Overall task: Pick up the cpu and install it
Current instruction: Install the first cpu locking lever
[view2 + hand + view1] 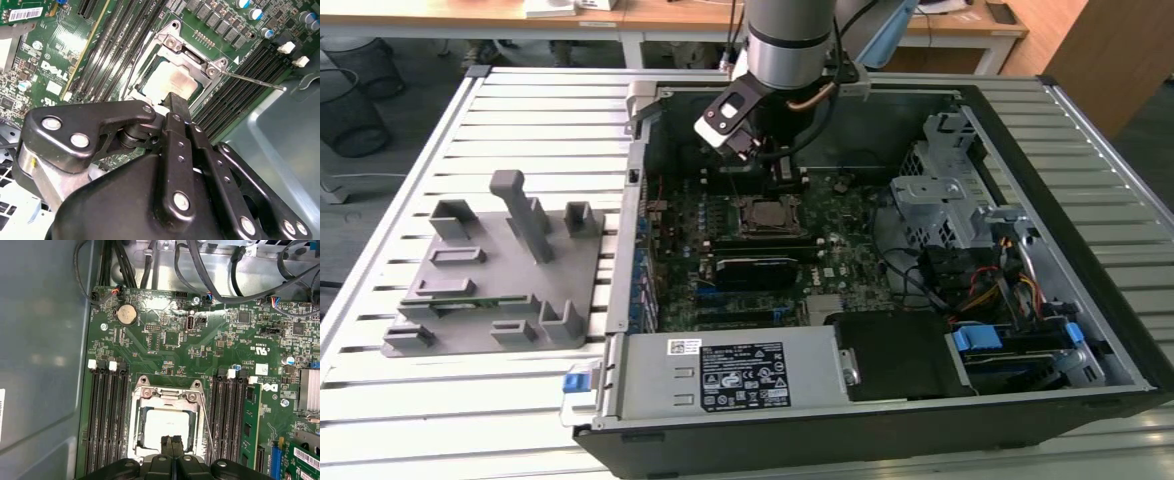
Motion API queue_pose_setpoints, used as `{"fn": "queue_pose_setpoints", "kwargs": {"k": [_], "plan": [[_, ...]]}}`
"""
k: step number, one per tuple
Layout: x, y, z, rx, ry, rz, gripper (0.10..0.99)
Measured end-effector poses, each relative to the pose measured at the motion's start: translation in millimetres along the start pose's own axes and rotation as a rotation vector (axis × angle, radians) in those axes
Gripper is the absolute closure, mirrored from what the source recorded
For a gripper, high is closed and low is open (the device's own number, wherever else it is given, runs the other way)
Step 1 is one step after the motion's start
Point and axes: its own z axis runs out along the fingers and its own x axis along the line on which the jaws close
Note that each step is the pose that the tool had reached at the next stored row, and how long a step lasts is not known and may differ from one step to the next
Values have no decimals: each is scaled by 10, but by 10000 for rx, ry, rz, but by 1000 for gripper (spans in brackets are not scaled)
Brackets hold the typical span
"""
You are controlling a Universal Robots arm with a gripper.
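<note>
You find the cpu [162, 426] lying flat in the socket [150, 394] of the motherboard [165, 340], inside the open computer case [921, 105] on the desk [520, 110]. The tool [172, 444] hangs directly over the cpu, fingers drawn narrow with hardly a gap, and nothing is held between them. You cannot tell whether the fingertips touch the chip. A grey fixture [494, 280] stands beside the case, on the exterior view's left.

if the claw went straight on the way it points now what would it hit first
Most likely the cpu, lying in the socket directly ahead of the claw tips. How much gap remains between them is unclear.
</note>
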Motion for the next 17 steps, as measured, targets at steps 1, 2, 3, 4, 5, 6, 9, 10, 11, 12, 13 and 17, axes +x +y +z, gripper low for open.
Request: {"fn": "queue_pose_setpoints", "kwargs": {"k": [1,2,3,4,5,6,9,10,11,12,13,17], "plan": [[0,0,-4,0,0,0,980],[0,0,-9,0,-1,0,980],[0,0,-15,0,-1,0,980],[0,0,-22,1,-2,0,980],[1,1,-30,0,-2,0,980],[1,1,-38,0,-1,0,980],[1,1,-69,0,-2,0,980],[1,2,-80,0,-2,1,980],[1,2,-90,0,-2,1,980],[2,2,-101,-1,-1,2,980],[2,2,-112,0,-2,2,980],[3,3,-156,0,-2,2,980]]}}
